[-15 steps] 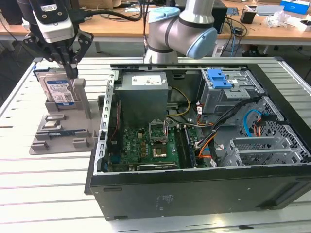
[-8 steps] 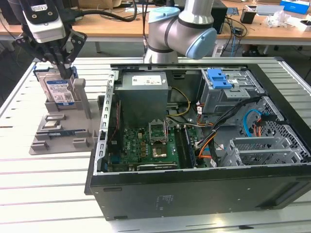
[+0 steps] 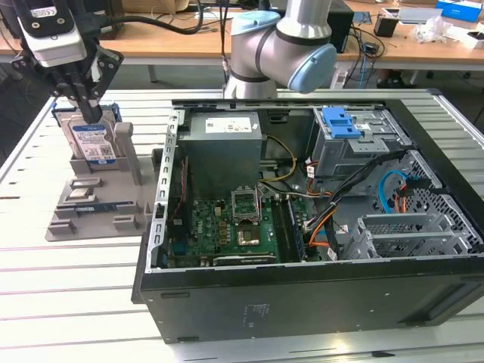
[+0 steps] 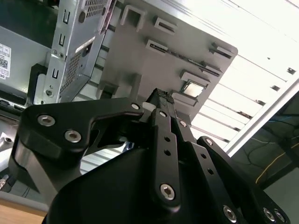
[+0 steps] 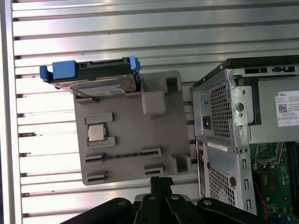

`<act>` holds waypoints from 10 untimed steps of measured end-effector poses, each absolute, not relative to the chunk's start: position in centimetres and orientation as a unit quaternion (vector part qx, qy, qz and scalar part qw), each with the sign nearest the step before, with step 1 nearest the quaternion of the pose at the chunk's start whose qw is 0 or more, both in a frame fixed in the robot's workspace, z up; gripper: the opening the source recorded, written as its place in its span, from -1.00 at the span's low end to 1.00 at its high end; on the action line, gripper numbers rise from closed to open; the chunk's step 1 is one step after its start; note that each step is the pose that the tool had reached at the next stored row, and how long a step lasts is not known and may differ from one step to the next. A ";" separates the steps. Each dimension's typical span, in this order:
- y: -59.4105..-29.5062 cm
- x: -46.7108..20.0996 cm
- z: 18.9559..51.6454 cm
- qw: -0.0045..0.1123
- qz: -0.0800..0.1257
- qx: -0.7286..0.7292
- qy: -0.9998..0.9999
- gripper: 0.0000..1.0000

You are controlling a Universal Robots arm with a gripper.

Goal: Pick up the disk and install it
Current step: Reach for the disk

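Note:
The disk (image 3: 91, 141), silver with a white-and-blue label and blue side rails, stands on edge in a slot at the back of a grey holder (image 3: 92, 213) at the exterior view's left. In the first wrist view the disk (image 5: 100, 86) sits along one edge of that holder (image 5: 128, 140). My gripper (image 3: 92, 115) hangs over the holder, its black fingers drawn together to a narrow tip in front of the disk's upper part, with nothing between them. Both wrist views show the shut tip: gripper (image 5: 161, 181), gripper (image 4: 161, 95).
An open computer case (image 3: 302, 302) lies to the right of the holder, with a grey power-supply box (image 3: 224, 136), a motherboard (image 3: 234, 227) and a metal drive cage with a blue latch (image 3: 340, 121). A small processor chip (image 5: 96, 133) rests on the holder. The slatted metal table (image 3: 68, 287) surrounds them.

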State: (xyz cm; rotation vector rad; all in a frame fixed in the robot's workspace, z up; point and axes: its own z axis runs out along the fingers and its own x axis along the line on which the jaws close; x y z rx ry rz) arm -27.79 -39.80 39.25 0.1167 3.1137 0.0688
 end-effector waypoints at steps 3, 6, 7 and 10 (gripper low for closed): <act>-39.8 -28.5 39.2 0.012 0.022 0.037 0.999 -0.79; -39.8 -29.0 39.2 0.013 0.022 0.037 0.999 -0.79; -39.8 -29.3 39.2 0.012 0.022 0.037 0.999 -0.79; -39.5 -30.0 39.2 0.013 0.022 0.037 0.999 -0.79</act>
